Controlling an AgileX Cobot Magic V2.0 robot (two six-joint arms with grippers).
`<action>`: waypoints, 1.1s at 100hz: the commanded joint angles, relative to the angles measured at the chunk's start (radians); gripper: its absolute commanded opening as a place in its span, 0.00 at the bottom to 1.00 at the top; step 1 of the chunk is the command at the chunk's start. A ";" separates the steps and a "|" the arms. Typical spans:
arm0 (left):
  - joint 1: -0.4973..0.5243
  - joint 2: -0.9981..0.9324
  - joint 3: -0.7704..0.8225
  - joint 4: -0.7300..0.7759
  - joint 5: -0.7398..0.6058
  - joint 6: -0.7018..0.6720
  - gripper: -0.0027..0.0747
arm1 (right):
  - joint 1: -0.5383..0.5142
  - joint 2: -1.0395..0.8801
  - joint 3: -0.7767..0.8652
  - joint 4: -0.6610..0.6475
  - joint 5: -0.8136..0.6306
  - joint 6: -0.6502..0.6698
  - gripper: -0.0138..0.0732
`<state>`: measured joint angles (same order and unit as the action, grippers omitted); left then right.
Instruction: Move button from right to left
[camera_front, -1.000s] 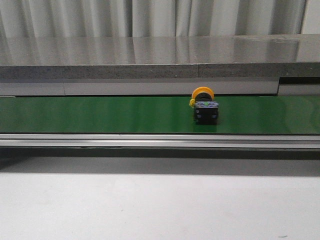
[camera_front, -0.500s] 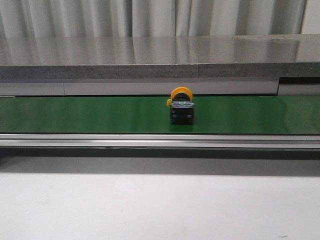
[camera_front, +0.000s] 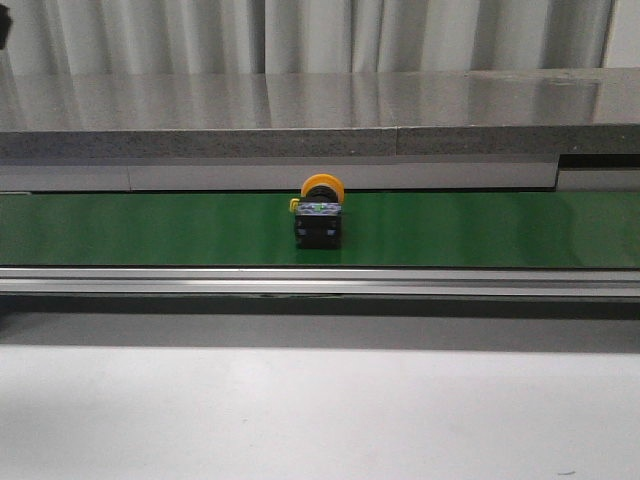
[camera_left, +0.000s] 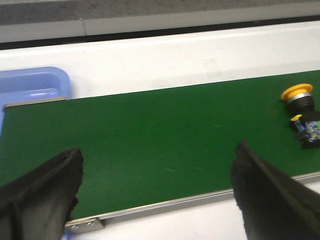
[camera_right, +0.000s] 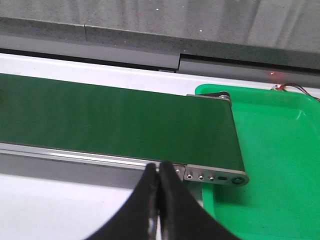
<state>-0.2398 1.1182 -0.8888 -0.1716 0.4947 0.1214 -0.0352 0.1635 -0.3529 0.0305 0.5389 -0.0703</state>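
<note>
Both arms out of sight in front view except a dark tip at upper left edge; only fingertips visible in wrist views. Blue tray (camera_left: 32, 87) cut off at frame edge, partly behind belt end; contents not discernible. Green tray (camera_right: 270, 150) also cropped, past the belt's other end roller.

Button (camera_front: 319, 213) on green belt (camera_front: 150, 228), near mid-length in front view, orange-yellow cap tipped toward the far side, black body toward camera. In left wrist view, lying on its side near the belt's far edge. Small markings on body too blurred to read. Grey ledge (camera_front: 300, 140) behind belt, metal rail (camera_front: 300, 283) in front, pale tabletop (camera_front: 320, 410) below. Nothing between button and left hand.

Left hand (camera_left: 157, 165) spread wide above belt, holding nothing, well apart from button. Right hand (camera_right: 159, 187) pressed together, tips touching, empty, over rail near belt end.
</note>
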 joint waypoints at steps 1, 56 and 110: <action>-0.041 0.050 -0.096 -0.009 -0.028 -0.029 0.81 | -0.001 0.011 -0.025 0.000 -0.078 -0.003 0.08; -0.166 0.434 -0.502 0.247 0.263 -0.310 0.81 | -0.001 0.011 -0.025 0.000 -0.078 -0.003 0.08; -0.166 0.596 -0.619 0.232 0.451 -0.397 0.81 | -0.001 0.011 -0.025 0.000 -0.078 -0.003 0.08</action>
<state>-0.3982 1.7416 -1.4745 0.0785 0.9476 -0.2632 -0.0352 0.1635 -0.3529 0.0327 0.5389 -0.0703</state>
